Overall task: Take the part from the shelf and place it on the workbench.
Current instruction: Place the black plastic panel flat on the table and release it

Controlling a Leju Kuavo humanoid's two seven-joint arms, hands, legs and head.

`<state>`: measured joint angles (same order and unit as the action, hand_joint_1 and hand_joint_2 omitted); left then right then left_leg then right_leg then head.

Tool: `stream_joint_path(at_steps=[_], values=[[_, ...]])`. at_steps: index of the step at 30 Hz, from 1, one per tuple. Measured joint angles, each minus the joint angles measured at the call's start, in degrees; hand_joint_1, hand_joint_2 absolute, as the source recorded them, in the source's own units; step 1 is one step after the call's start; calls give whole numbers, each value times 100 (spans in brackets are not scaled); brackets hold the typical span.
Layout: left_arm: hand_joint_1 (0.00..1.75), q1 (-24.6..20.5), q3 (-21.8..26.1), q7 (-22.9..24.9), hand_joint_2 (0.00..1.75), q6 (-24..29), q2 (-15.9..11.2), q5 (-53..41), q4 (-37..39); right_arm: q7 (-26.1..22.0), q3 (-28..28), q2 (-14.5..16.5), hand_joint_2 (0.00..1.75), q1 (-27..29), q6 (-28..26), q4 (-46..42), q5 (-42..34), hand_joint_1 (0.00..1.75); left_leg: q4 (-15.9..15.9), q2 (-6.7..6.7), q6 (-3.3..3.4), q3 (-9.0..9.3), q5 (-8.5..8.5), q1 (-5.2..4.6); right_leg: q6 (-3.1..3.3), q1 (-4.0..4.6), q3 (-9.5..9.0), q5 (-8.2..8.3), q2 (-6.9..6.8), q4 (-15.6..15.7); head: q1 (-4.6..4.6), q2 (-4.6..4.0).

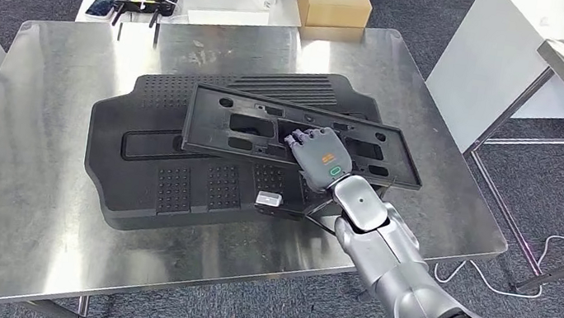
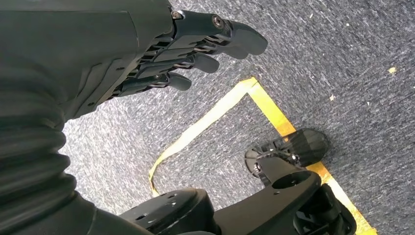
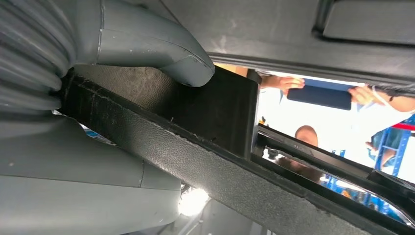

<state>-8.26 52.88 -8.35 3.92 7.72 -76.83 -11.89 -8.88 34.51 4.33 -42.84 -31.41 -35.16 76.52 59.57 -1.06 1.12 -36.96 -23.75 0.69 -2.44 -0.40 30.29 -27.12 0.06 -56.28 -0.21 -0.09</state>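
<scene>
flat black plastic part (image 1: 299, 132) with rectangular cutouts, frame center, right hand (image 1: 319, 153) gripping its near edge, held up over a bigger black ribbed panel (image 1: 177, 169) on the steel tabletop (image 1: 23, 198), left hand (image 2: 195, 46) loose, holding nothing

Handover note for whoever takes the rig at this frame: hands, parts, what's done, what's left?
Right hand: grips the near edge of the flat black frame part, thumb pressed on it.
Left hand: holds nothing, fingers apart, hanging over the floor.
The part is held tilted above a larger black moulded panel on the steel workbench.
Done: part brought to the bench.
Left: set it down, let go and withdraw.
</scene>
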Motion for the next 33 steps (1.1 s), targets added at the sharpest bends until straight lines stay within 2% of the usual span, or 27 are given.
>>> stream_joint_path(at_steps=[10, 14, 19, 33], values=[[0, 0, -38, -1, 175, -34, 21, 15, 0, 10, 84, 81, 175, -1, 3, 239, 17, 175, 0, -1, 0, 0, 0, -1, 0, 0, -1, 0, 0, 1, 1, 0], [0, 0, -43, 34, 175, 11, 23, 12, 0, 39, 107, 92, 175, -4, 4, 329, 28, 0, 0, 0, 0, 1, 0, -1, 0, 0, -1, 0, 0, 0, 0, 0], [0, 0, -79, 91, 175, 215, 32, 7, 0, 87, 131, 116, 175, -12, 5, 409, 72, 0, 0, 0, 0, 2, 0, 0, 0, 0, 0, 0, 0, 0, 0, 0], [0, 0, -114, 98, 175, 243, 50, 7, -1, 95, 186, 133, 175, -37, 5, 514, 77, 0, 0, 0, 0, 6, 0, 0, 0, 0, -5, 0, 0, 1, 1, 0]])
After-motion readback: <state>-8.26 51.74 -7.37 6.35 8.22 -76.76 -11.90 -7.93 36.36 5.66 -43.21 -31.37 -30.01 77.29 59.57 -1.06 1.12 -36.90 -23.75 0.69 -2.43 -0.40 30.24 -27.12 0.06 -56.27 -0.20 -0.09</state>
